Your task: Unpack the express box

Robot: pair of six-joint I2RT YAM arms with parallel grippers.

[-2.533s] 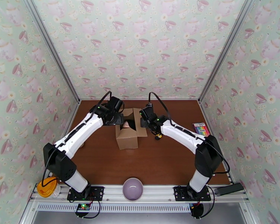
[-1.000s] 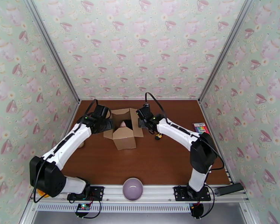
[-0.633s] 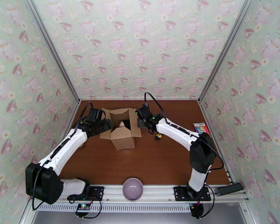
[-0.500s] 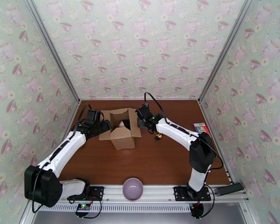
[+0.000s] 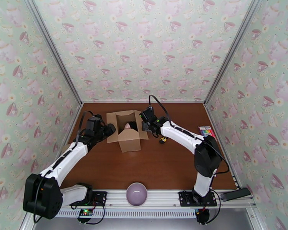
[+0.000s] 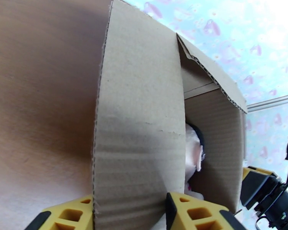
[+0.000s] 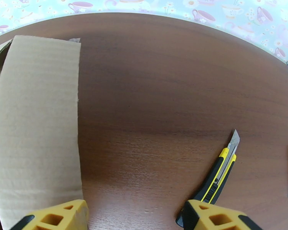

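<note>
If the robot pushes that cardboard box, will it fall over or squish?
It would probably slide rather than tip: the express box sits flat on the smooth table. Its flaps look thin, so they'd likely bend easily.

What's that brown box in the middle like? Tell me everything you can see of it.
The express box is plain brown corrugated cardboard, standing upright on the wooden table, its top open and flaps folded outward. A pale pink item sits inside. The left hand straddles the left flap; whether it pinches is unclear. The right hand is open beside the right flap.
</note>
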